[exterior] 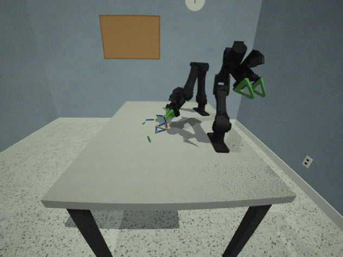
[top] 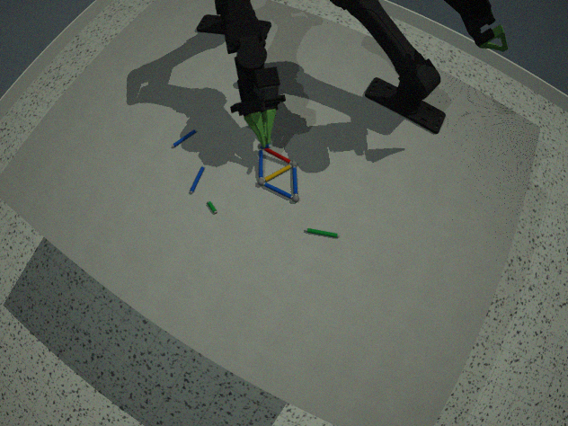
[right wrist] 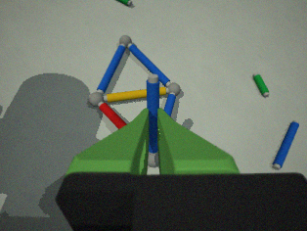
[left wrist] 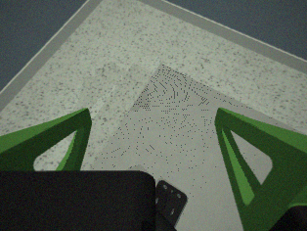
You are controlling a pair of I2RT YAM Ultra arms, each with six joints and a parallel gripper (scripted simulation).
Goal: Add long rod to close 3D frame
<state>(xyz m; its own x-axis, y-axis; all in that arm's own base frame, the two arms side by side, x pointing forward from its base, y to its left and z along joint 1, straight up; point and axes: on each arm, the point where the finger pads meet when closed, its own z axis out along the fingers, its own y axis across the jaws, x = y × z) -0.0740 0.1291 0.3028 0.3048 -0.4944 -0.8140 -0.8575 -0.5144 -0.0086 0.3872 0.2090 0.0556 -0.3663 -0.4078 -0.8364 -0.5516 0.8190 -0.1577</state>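
The flat frame [top: 277, 173] lies on the table: two triangles of blue, red and yellow rods joined at steel balls, also in the right wrist view [right wrist: 132, 78]. My right gripper [top: 264, 141] stands over the frame's far corner ball and is shut on a long blue rod [right wrist: 153, 117]. The rod points out past the fingertips, and its free end only overlaps the yellow rod [right wrist: 134, 94] in the right wrist view. In the top view the fingers hide the held rod. My left gripper [top: 492, 39] [exterior: 249, 88] is open and empty, raised high off the table's side.
Loose rods lie on the table: two blue ones [top: 184, 137] [top: 197, 180], a short green one [top: 211, 207] and a long green one [top: 322, 233]. The left arm's base [top: 405, 105] stands to the right of the frame.
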